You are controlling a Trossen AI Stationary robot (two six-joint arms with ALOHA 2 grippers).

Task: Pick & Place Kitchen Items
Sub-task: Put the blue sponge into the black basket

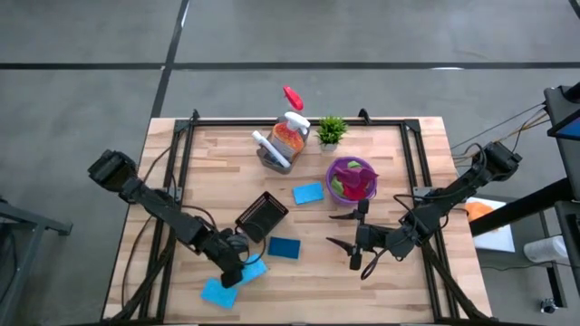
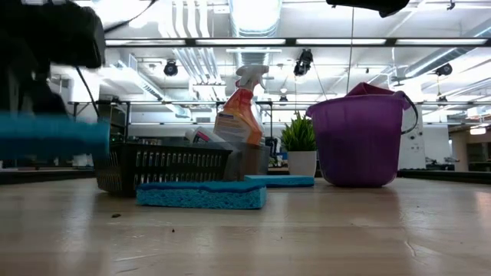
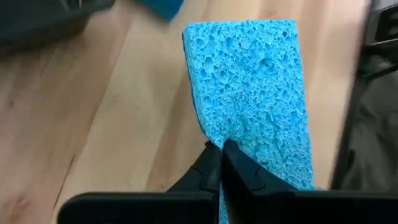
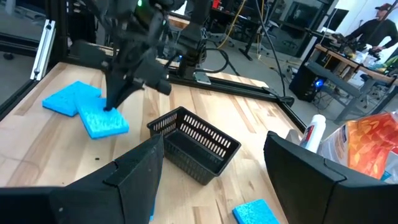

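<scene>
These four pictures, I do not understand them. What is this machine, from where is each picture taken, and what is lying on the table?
It is a robot with two dark arms at a wooden table. Each arm ends in a two-finger gripper.

One picture looks straight down from above. One looks level across the table top. The other two come from cameras on each arm's wrist.

The left gripper is shut on the edge of a blue sponge. The right gripper is open and holds nothing.

On the table lie other blue sponges, for example one in the middle, a small black basket, a purple bucket with cloths inside, an orange spray bottle and a small green plant.
</scene>
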